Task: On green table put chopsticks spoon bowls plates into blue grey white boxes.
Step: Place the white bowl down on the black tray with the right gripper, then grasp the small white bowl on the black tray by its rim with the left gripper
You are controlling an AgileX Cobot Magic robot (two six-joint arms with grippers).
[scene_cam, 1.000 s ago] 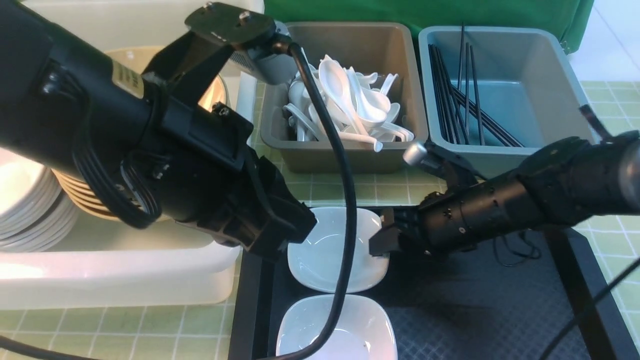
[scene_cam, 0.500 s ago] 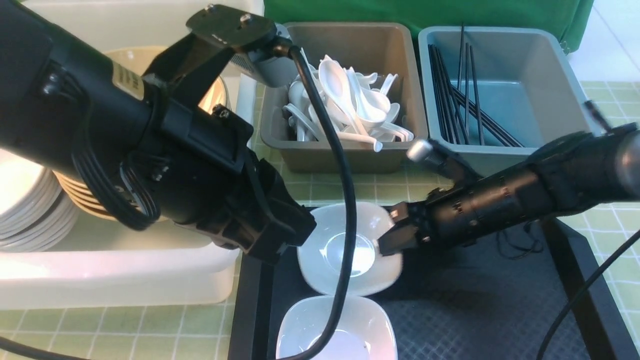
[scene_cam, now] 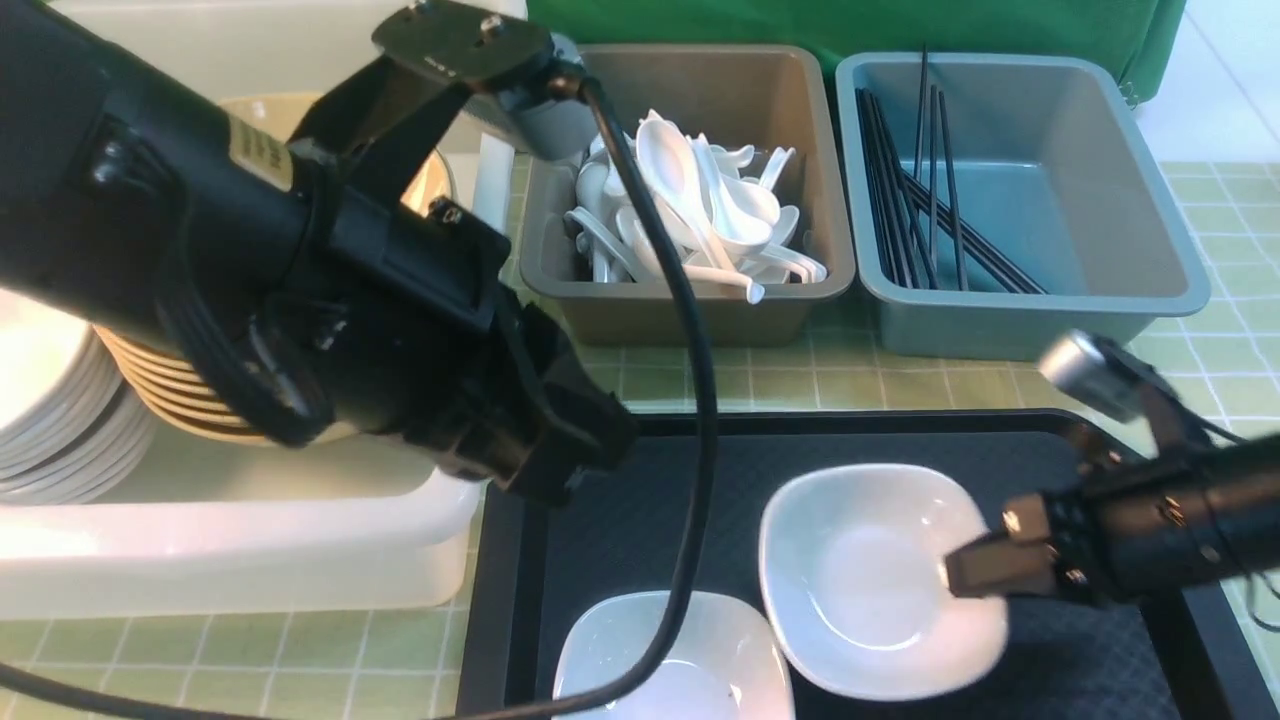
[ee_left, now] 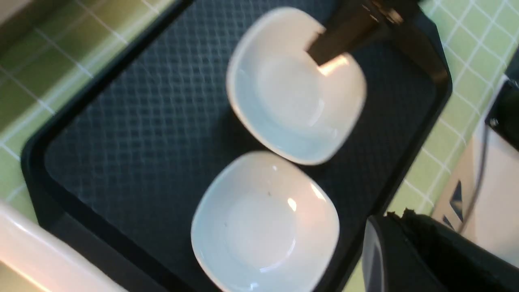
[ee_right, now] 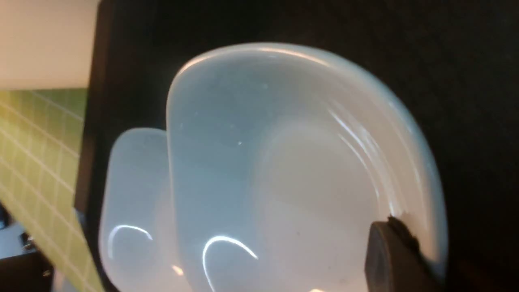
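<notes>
A white square bowl hangs tilted over the right half of the black tray, its near edge overlapping a second white bowl. My right gripper is shut on the first bowl's right rim, one finger lying inside it. In the left wrist view the held bowl is beyond the resting one, with the right gripper on its rim. My left gripper is shut and empty, past the tray's edge near the resting bowl.
A white box on the left holds stacked plates and bowls. At the back, a grey box holds white spoons and a blue box holds black chopsticks. My left arm's cable hangs across the tray.
My right gripper closed on the bowl's rim, then carried it from the tray's back left to the right and nearer. The left arm barely moved.
</notes>
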